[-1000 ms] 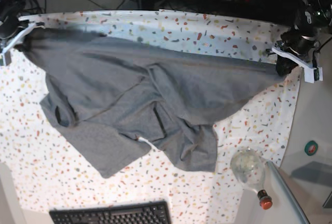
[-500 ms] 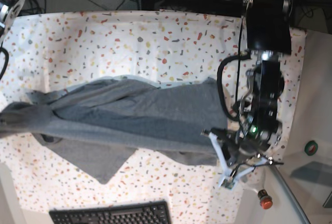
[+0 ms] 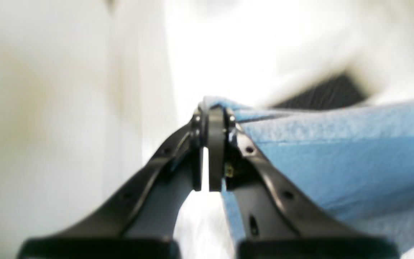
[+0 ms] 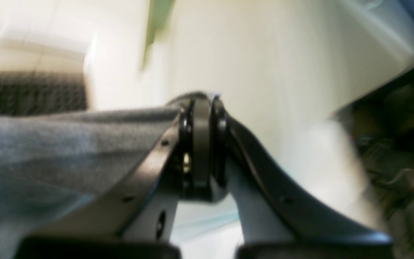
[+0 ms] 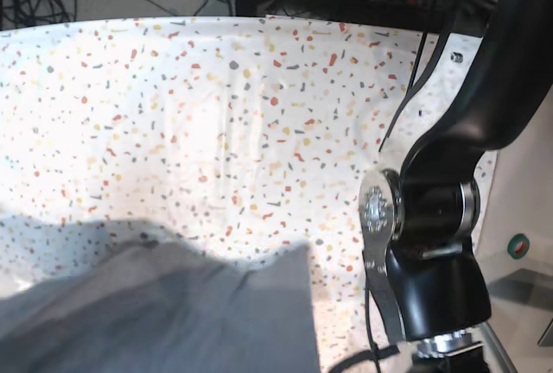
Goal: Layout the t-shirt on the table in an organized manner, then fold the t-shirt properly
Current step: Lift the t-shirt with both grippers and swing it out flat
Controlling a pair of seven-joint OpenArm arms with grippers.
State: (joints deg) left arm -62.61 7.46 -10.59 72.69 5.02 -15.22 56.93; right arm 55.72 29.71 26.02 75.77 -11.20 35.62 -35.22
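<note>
Fabric this soft and light has no stiffness of its own: the heather-grey t-shirt [image 5: 173,312] will sag, fold and slide wherever it is unsupported, so I judge that it is best taken by its edges or corners, as widely apart as possible, so its own weight pulls it flat. That is how it is held. The left gripper [image 3: 210,144] has its jaws pressed together on a bunched edge of the knit, which reads bluish in that blurred wrist view and runs off to the right as a taut, fuzzy sheet. The right gripper [image 4: 201,140] is likewise clamped shut on a pinched edge, the cloth stretching away leftward in a smooth grey span. In the base view the shirt fills the lower left, lifted close to the camera and casting a shadow on the table [image 5: 259,114], whose white cloth with red, yellow and grey flecks lies bare and faintly creased. The right arm's black, glossy jointed link [image 5: 441,218] stands at the right.
</note>
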